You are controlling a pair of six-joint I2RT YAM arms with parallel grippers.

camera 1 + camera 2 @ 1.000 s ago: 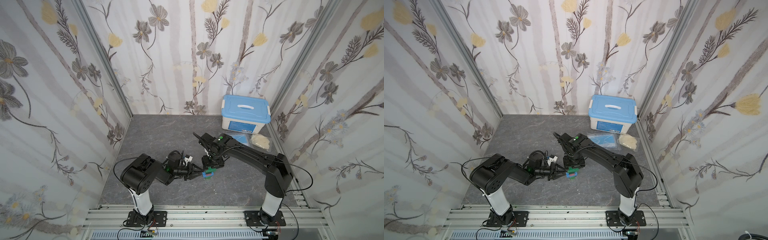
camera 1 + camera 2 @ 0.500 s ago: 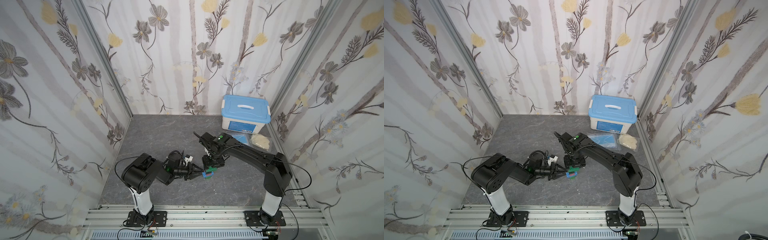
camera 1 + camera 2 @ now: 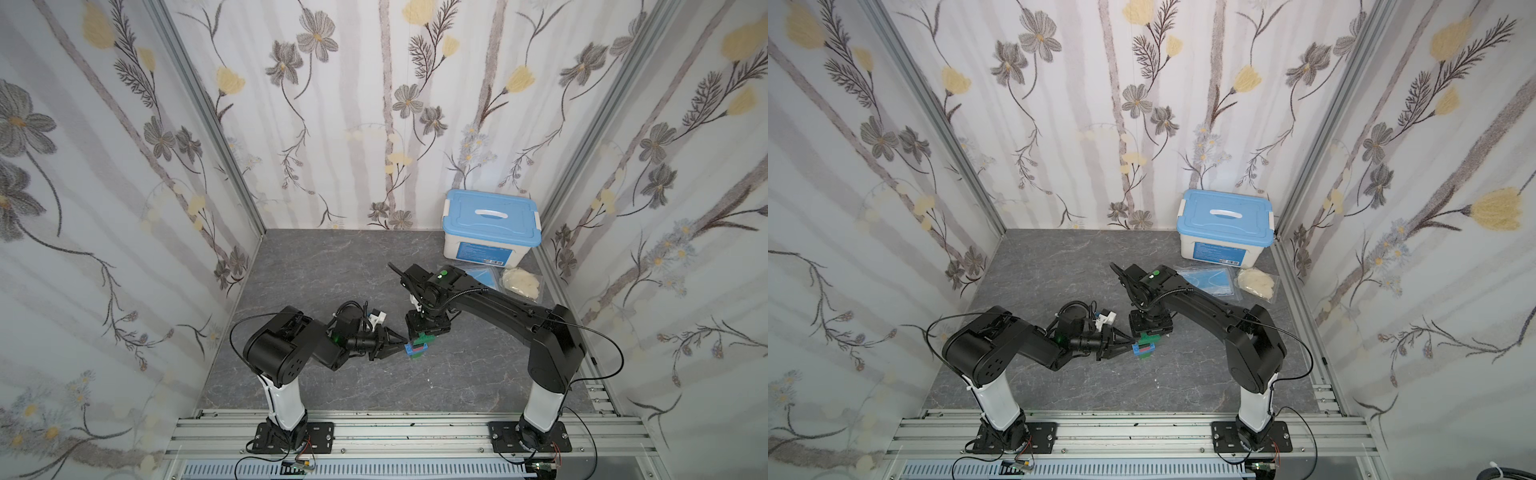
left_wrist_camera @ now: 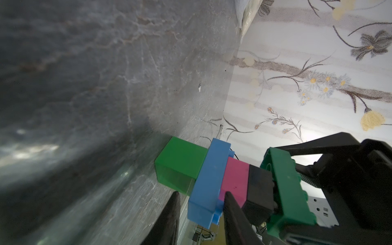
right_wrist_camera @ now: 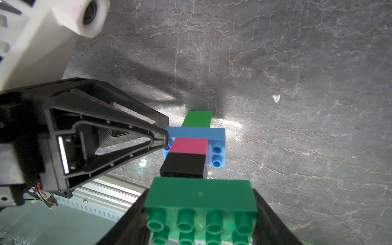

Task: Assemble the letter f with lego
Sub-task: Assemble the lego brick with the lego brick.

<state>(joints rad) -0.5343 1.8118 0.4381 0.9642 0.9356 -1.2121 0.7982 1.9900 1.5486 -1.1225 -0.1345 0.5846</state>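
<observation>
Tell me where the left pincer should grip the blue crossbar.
The end of the blue crossbar nearest the left arm, approached level from that side, one jaw above and one below: it overhangs the pink brick there, and the right pincer holds the green bar on top.

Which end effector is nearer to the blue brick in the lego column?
Left. The left end effector straddles one end of the blue brick; the right end effector clamps the green bar, beyond the pink brick and black brick.
</observation>
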